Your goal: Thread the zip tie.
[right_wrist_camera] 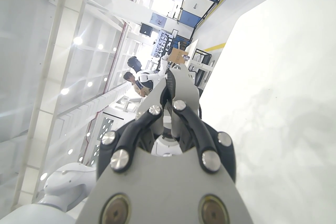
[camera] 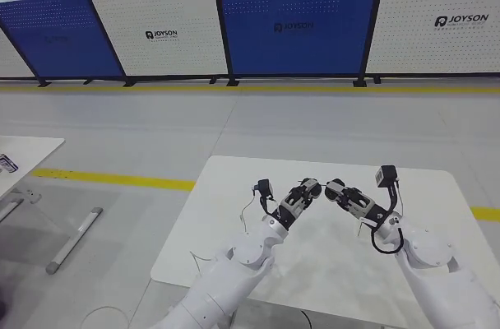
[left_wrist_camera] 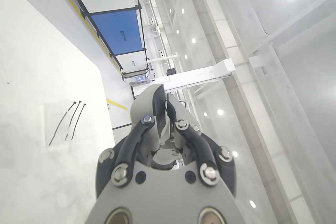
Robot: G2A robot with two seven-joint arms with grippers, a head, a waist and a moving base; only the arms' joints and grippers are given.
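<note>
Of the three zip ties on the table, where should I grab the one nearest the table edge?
Probably mid-strap on that zip tie, from above with jaws straddling it. It lies flat on the table; its two neighbours lie close on one side, so enter from the edge side.

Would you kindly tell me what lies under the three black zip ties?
The three thin black plastic zip ties lie flat on the white table; whatever their strips cover is hidden.

Three thin black zip ties (left_wrist_camera: 68, 121) lie flat on the white table (left_wrist_camera: 39, 51). They are side by side and a bit bent, with their small heads at one end. They are well apart from the left gripper's (left_wrist_camera: 166, 100) jaws.
</note>
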